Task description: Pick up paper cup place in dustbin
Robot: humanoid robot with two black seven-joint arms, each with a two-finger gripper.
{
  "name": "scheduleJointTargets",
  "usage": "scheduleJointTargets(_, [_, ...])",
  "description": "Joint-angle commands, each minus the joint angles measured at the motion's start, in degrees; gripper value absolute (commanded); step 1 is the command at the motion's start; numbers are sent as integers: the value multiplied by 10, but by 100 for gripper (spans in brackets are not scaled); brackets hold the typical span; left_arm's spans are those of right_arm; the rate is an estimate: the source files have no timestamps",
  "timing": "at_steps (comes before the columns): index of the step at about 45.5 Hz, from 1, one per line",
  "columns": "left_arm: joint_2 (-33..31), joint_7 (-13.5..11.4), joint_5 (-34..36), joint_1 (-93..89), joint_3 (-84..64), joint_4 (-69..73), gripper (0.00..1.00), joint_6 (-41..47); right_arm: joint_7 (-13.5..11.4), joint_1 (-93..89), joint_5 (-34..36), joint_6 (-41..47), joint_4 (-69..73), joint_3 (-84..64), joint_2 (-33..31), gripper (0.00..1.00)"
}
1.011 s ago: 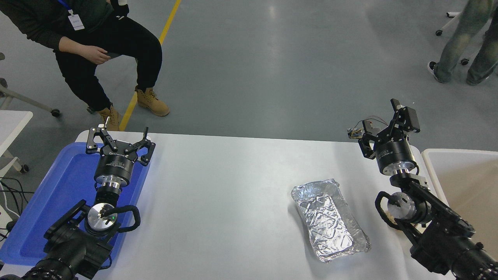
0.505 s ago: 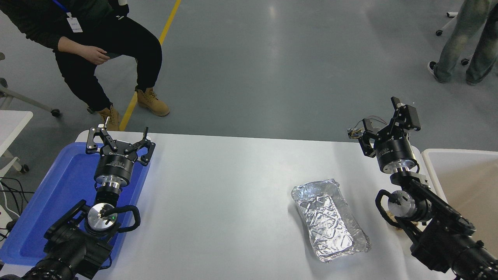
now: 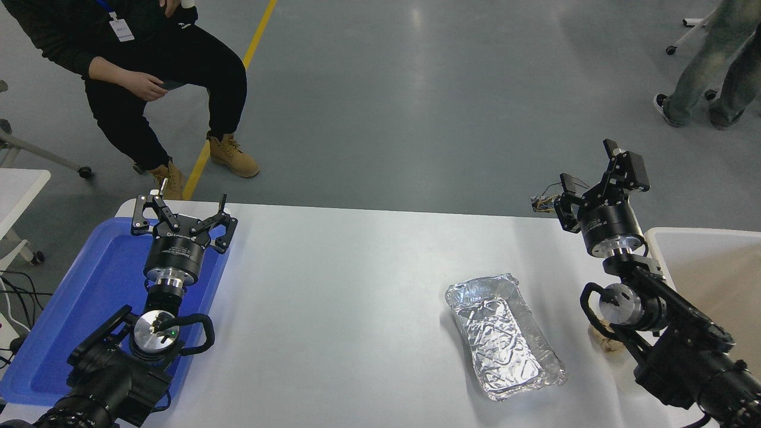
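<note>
The paper cup is on the white surface (image 3: 357,285), under the right arm: not in either gripper, and not in the visible part of the dustbin (image 3: 707,261), whose white rim and tan inside are cut off by the right edge. Your right gripper (image 3: 597,178) sits at the far right corner of the surface, just beside the bin's near rim, with its jaws spread apart and nothing between them. Over the last second it has drifted a little to the right and away from you, closer to the bin, while nothing else on the surface has shifted. That reads as an approach with no cup in hand. The crumpled tan paper cup (image 3: 605,342) peeks out from under the right arm's wrist, mostly hidden. The silver foil tray (image 3: 505,336) lies well clear of the gripper, toward the middle. Your left gripper (image 3: 181,217) is parked over the blue plastic tray (image 3: 89,291), jaws wide and empty.
</note>
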Motion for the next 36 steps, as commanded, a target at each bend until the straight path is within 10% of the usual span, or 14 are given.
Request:
scheduleJointTargets(1, [0,0,0,0,0,0,100,0,0,22,22,2,-1,-46,-45,100])
scheduleJointTargets(13, [0,0,0,0,0,0,100,0,-1,98,141,10,-2,-260,-162,100])
scheduleJointTargets(36, [0,1,0,0,0,0,100,0,-27,370,136,79,34,-754,-278,100])
